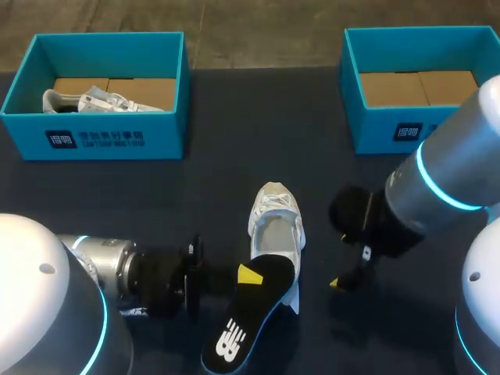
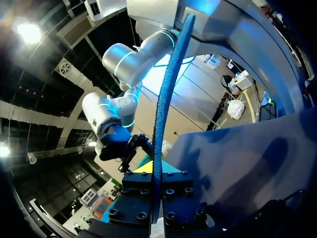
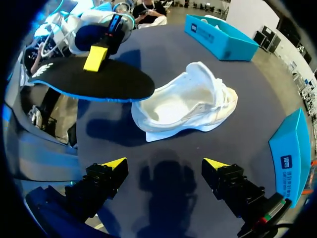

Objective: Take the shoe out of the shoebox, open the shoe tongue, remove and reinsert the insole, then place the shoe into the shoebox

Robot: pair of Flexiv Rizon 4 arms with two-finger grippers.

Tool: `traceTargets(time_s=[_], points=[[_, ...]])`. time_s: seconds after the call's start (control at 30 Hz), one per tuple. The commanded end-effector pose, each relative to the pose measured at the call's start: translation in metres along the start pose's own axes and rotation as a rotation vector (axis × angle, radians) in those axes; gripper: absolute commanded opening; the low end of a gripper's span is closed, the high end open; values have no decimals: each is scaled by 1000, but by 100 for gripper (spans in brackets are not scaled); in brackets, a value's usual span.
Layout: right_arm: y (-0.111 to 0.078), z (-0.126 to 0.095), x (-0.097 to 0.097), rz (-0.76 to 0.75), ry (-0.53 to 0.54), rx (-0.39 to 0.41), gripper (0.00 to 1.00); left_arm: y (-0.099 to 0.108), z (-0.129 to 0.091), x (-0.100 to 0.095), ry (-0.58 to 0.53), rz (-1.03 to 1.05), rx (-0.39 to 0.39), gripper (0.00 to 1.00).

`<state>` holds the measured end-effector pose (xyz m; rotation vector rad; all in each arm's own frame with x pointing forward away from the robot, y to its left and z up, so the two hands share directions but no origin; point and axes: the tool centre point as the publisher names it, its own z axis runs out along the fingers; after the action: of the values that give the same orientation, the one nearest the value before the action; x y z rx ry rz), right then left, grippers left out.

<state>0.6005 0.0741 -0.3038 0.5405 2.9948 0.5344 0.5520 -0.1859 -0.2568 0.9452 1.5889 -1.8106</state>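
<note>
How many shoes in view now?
2. One white sneaker lies on the table near the insole; a second sneaker sits in the left shoebox. The right shoebox shows none, but its near wall may hide something.

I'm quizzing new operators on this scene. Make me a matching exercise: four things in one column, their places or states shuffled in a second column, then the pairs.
Things
1. insole
2. unboxed shoe
3. left shoebox
4. right pincer

Places or states
A. open, over bare table
B. holds another white shoe
C. gripped by the left pincer
D. on the table, between the arms

Pairs: 1-C, 2-D, 3-B, 4-A
</note>
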Motion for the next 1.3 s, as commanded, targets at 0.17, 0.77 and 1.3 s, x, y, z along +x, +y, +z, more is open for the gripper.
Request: traceTargets(time_s=[0.17, 0.77, 1.3], points=[[11, 26, -1, -20, 8, 59, 100, -1, 4, -2, 4, 7, -4, 0], [13, 37, 3, -131, -6, 85, 100, 6, 5, -6, -10, -45, -22, 0], [20, 49, 11, -188, -29, 99, 100, 12, 0, -3, -35, -77, 0, 0]])
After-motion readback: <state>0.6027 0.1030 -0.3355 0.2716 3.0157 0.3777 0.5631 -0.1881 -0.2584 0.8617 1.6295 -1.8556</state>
